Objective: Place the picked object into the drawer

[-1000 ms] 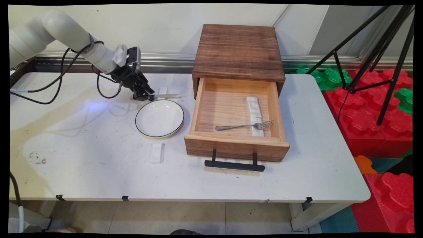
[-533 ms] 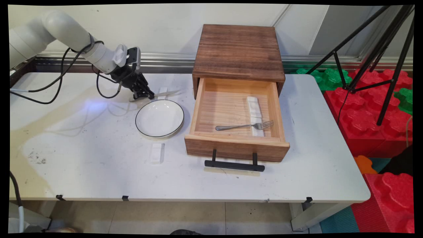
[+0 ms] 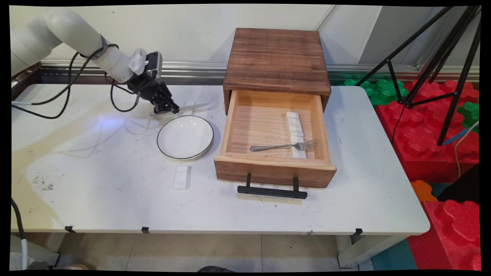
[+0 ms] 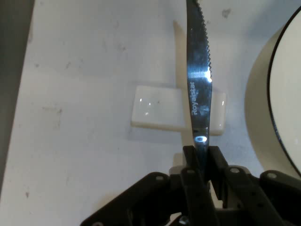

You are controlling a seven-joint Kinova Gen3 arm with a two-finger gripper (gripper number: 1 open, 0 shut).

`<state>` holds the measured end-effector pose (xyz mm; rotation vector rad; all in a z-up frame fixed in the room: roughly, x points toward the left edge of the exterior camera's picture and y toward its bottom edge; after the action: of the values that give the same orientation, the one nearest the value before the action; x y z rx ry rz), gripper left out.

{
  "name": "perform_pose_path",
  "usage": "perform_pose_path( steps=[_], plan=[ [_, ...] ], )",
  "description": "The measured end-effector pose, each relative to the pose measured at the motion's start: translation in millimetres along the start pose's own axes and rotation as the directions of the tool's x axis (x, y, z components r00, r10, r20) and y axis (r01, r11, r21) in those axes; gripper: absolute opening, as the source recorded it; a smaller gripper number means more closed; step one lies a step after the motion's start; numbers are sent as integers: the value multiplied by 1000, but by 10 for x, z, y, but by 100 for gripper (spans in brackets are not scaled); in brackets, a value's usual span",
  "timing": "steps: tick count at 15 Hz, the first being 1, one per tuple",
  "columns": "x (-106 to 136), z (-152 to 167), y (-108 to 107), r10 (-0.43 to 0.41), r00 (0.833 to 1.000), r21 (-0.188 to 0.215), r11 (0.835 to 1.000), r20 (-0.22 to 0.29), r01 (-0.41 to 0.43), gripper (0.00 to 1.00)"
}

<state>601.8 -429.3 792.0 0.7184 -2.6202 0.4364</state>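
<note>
My black gripper is shut on the handle end of a steel table knife with a serrated blade. The knife is held slightly above the table, behind the white black-rimmed plate. Its blade points right toward the wooden drawer box. Under the blade lies a small white rest block; the blade hangs above it and does not touch it.
The open wooden drawer holds a fork lying across a white rest. Another white rest lies in front of the plate. A black tripod and red and green foam blocks stand right of the table.
The gripper has risen a little with the knife; the blade has lifted off the white rest block and tilts upward at its tip.
</note>
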Motion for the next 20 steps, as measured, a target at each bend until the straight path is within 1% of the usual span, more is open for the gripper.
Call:
perform_pose_path(
  steps=[6, 9, 13, 16, 20],
  plan=[
    [92, -336, 25, 2, 999, 11, 1000, -35, -2, 0],
    [170, -564, 69, 0, 998, 11, 1000, -66, 1, 0],
    [325, -855, 131, -11, 992, 5, 1000, -124, 12, 0],
    [494, -1055, 192, -12, 985, -7, 1000, -174, 11, 0],
    [694, -1199, 273, -5, 975, -22, 1000, -222, 0, 0]
  ],
)
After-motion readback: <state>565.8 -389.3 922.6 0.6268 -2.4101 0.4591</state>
